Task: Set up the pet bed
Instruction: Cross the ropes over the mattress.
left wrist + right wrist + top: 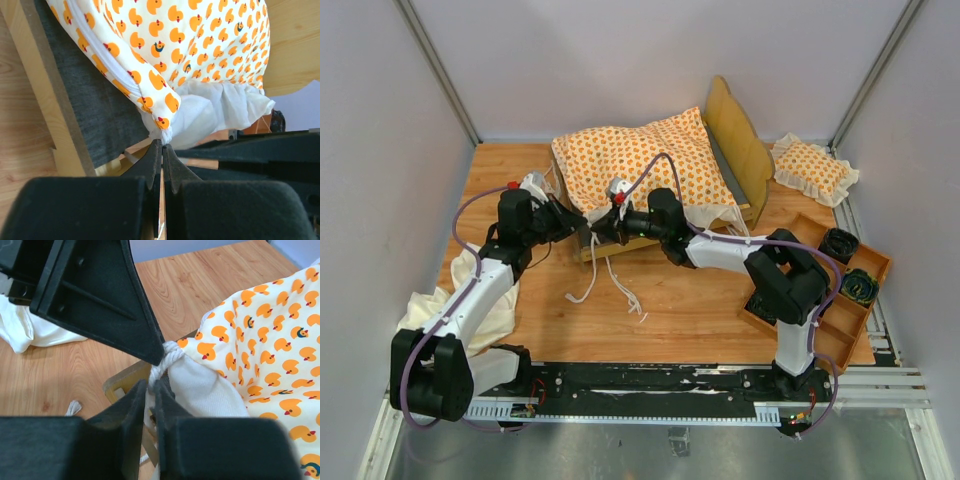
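My bed frame [740, 140] stands ready, with the duck-print cushion [640, 165] laid on it. Tying is left, I judge: tie strings [590, 280] trail off the frame's foot end. There my right gripper [152, 384] pinches a string below the corner knot, and my left gripper [161, 146] is clamped shut against that knot.

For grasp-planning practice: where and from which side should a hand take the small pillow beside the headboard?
Probably its near ruffled edge, from above and the front: the small pillow lies flat, its ruffle juts out thin, and the headboard crowds its left side.
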`<state>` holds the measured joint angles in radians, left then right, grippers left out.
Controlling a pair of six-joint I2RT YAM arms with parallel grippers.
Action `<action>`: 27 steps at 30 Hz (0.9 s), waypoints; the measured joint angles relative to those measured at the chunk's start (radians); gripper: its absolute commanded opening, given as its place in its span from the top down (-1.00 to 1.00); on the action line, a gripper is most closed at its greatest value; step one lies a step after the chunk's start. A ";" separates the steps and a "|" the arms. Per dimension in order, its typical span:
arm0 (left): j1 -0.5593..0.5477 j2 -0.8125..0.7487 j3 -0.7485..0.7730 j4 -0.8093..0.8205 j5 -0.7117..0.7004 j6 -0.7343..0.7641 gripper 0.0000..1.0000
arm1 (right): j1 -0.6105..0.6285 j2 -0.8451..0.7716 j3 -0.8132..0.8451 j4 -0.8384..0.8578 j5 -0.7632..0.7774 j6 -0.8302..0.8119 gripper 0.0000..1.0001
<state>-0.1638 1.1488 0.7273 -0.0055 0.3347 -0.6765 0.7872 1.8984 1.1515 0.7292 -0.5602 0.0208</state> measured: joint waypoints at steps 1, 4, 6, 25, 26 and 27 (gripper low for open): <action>0.002 0.000 0.000 -0.001 -0.008 0.007 0.99 | -0.002 0.000 -0.001 0.003 -0.005 0.007 0.99; 0.005 0.000 0.000 -0.004 -0.011 0.020 0.99 | -0.004 0.000 -0.007 0.022 -0.023 0.032 0.99; 0.005 0.001 0.000 -0.005 -0.010 0.021 1.00 | -0.004 0.000 -0.018 0.045 -0.030 0.041 0.99; 0.006 -0.052 -0.073 0.010 0.000 0.082 0.53 | -0.004 0.000 -0.022 0.057 -0.007 0.190 0.99; 0.006 -0.058 -0.081 0.013 0.001 0.087 0.51 | -0.004 0.000 -0.022 0.056 -0.005 0.198 0.99; 0.006 -0.062 -0.086 0.016 0.001 0.090 0.46 | -0.004 0.000 -0.022 0.056 0.000 0.209 0.99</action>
<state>-0.1581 1.0866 0.6411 0.0105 0.3359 -0.5865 0.7830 1.8980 1.1294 0.7853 -0.5598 0.2298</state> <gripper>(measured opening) 0.237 0.011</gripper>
